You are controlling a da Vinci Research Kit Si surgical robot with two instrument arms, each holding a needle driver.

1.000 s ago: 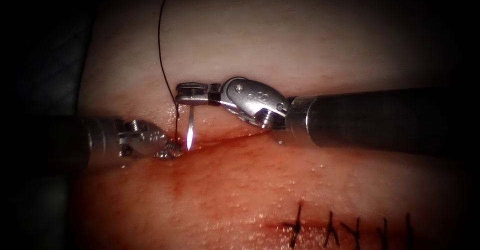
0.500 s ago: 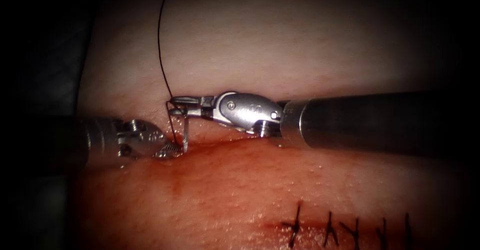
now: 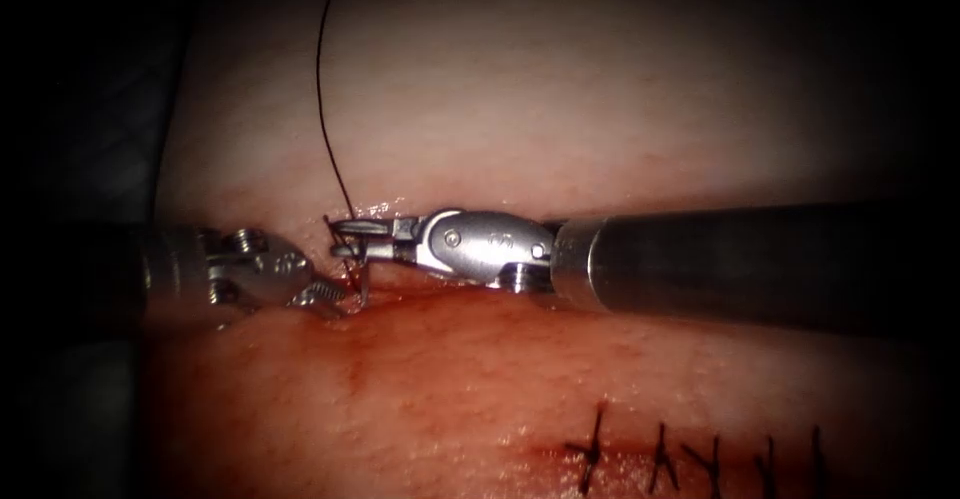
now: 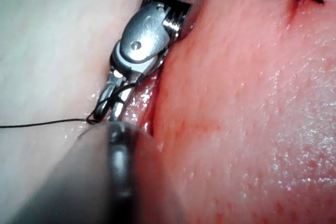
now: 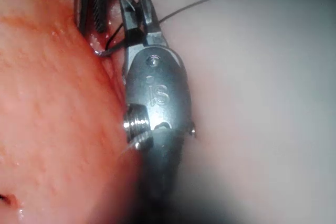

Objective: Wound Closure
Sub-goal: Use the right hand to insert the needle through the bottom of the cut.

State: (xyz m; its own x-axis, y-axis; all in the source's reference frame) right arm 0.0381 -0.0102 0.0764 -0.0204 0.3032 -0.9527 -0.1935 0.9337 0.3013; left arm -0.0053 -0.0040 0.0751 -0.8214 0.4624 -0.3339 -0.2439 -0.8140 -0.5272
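Gripping needle (image 3: 360, 281) near its tail — right claw (image 3: 350, 234) | left claw (image 3: 325, 297) parted at cut (image 3: 440, 294) | thread (image 3: 322, 89) trailing.

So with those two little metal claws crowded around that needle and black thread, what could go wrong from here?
1. The right tool grips the needle near its thread end, with its point down at the cut; the needle might twist in that grip.
2. The thread lies looped around the right tool's jaws, so it could snag.
3. The left tool sits right against the needle at the cut's left end; the tools might bump. I can't tell what it holds.
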